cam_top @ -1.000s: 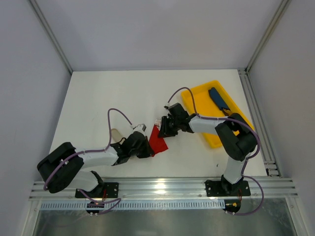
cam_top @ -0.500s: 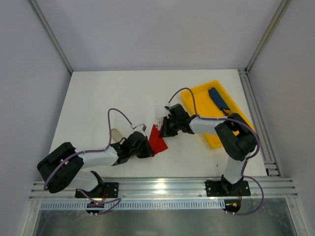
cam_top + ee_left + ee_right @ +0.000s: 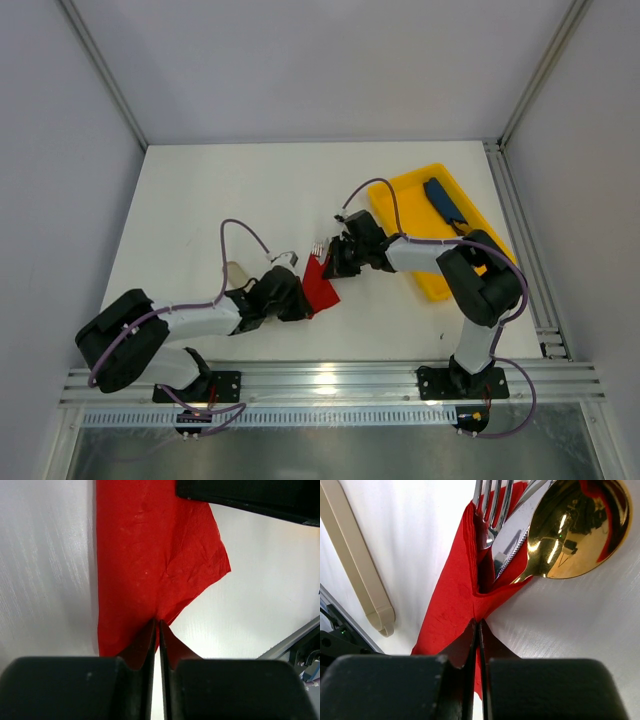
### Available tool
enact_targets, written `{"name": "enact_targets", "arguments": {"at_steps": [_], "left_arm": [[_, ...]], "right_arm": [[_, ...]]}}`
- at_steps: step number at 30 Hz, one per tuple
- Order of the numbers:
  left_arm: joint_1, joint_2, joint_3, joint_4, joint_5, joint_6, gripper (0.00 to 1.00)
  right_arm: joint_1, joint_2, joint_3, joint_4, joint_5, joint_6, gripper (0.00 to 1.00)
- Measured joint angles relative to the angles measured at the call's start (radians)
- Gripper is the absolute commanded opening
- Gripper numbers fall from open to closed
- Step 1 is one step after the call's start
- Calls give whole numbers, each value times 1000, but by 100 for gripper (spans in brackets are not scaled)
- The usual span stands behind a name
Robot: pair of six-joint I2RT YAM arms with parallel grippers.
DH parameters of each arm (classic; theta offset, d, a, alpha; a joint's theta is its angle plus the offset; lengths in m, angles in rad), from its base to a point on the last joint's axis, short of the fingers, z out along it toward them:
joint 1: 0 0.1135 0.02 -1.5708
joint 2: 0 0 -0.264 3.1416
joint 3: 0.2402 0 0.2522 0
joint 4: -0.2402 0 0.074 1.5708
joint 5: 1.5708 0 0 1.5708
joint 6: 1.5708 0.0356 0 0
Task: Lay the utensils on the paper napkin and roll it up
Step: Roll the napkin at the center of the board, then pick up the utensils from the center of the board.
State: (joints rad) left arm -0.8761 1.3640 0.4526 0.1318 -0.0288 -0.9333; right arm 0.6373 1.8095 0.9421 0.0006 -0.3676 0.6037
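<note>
Paper napkin (image 3: 322,283) partly wrapped around the utensils (image 3: 321,246), pinched from both sides.

The red sheet lies near the middle of the worktop (image 3: 200,200), folded into a loose pocket; a fork (image 3: 492,510), a spoon (image 3: 575,525) and a serrated knife blade (image 3: 512,542) stick out of its far end. The left end effector (image 3: 159,630) has its jaws together on the near-left edge of the paper, and the right end effector (image 3: 479,627) is likewise clamped on the fold just below the utensil heads. A beige sleeve (image 3: 355,555) lies just left of the bundle, and a yellow tray (image 3: 432,168) holding a dark-blue item (image 3: 442,200) sits to the right. The step in hand looks like the rolling, since the cutlery is loaded but the wrap is slack. The next move probably calls for both arms to turn the pinched edges over together, gently, so the thin paper neither tears nor spills the cutlery.
</note>
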Motion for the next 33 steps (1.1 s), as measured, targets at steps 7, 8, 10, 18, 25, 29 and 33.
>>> {"name": "enact_targets", "arguments": {"at_steps": [7,8,10,18,25,29,33], "left_arm": [[-1,-11,33,-57,-13,16,33],[-1,-13,41,-69,-16,22,38],[-1,-18,60,-92,-25,32,43],[-1,-58,157,-193,-72,78,58],[3,-62,209,-224,-92,105,51],[28,-60,235,-241,-79,108,51],[84,-52,249,-242,-43,104,53]], "right_arm": [[-3,0,0,3,-13,-4,4],[-3,0,0,3,-13,-5,4],[-4,0,0,3,-14,-7,4],[-7,0,0,-4,-19,-14,3],[-11,0,3,-10,-29,-19,4],[-13,0,5,-11,-33,-24,4],[-18,0,12,-32,-39,-30,4]]}}
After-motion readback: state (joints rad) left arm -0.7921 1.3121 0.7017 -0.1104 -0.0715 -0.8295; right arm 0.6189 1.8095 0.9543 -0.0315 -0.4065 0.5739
